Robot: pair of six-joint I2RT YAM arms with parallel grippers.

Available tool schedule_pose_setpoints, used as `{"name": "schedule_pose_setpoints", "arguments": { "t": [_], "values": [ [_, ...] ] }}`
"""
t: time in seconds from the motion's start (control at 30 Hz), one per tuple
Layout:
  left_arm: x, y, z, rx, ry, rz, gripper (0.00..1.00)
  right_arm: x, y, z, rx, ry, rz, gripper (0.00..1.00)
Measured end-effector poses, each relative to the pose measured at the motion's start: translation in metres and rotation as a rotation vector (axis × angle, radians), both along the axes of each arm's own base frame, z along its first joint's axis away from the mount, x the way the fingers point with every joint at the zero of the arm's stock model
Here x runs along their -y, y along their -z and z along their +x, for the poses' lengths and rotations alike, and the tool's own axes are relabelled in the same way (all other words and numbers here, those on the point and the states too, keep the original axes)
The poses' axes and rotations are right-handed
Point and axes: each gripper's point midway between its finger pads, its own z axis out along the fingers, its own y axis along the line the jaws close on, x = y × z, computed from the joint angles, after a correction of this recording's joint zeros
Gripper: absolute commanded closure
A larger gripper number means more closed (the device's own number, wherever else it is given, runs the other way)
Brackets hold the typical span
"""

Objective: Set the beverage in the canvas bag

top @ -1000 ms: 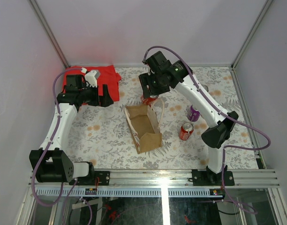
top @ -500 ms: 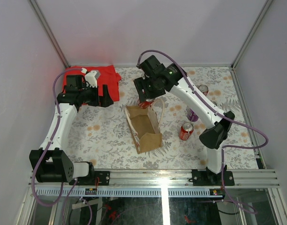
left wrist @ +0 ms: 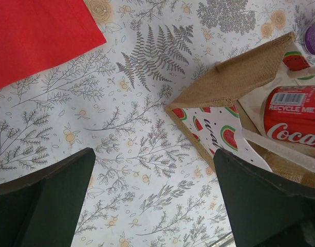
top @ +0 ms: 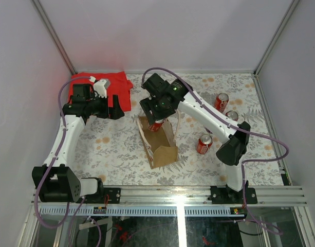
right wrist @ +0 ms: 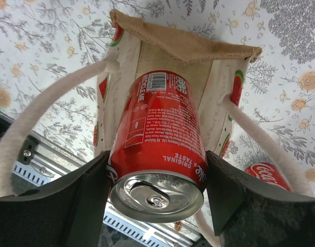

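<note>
My right gripper (top: 157,122) is shut on a red cola can (right wrist: 160,139), the beverage, and holds it over the far end of the open canvas bag (top: 160,141). In the right wrist view the can points down into the bag's tan mouth (right wrist: 183,46), between its two cream handles (right wrist: 44,103). The can (left wrist: 293,116) and the bag's corner (left wrist: 234,82) also show in the left wrist view. My left gripper (left wrist: 154,190) is open and empty, hanging over the patterned cloth left of the bag.
A folded red cloth (top: 108,87) lies at the back left. Loose cans lie right of the bag: a red one (top: 204,143) nearby, another red one (top: 221,101) and one more (top: 232,115) farther back. The table's front rail (top: 172,194) runs along the near edge.
My right gripper has carried the red can leftward and toward the front, from behind the bag to above its open far end. The left arm has stayed in place.
</note>
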Motion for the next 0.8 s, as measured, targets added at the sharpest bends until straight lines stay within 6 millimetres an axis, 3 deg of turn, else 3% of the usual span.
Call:
{"name": "schedule_pose_setpoints", "arguments": {
  "t": [0.4,0.8],
  "values": [
    [0.0,0.005,-0.008,-0.008,0.012,0.011,0.0,0.001,0.047,-0.001,-0.055,0.005,-0.064,0.98],
    [0.0,0.006,-0.008,-0.009,0.015,0.013,0.0,-0.019,0.097,0.016,-0.093,0.006,-0.114,0.99]
  ]
}}
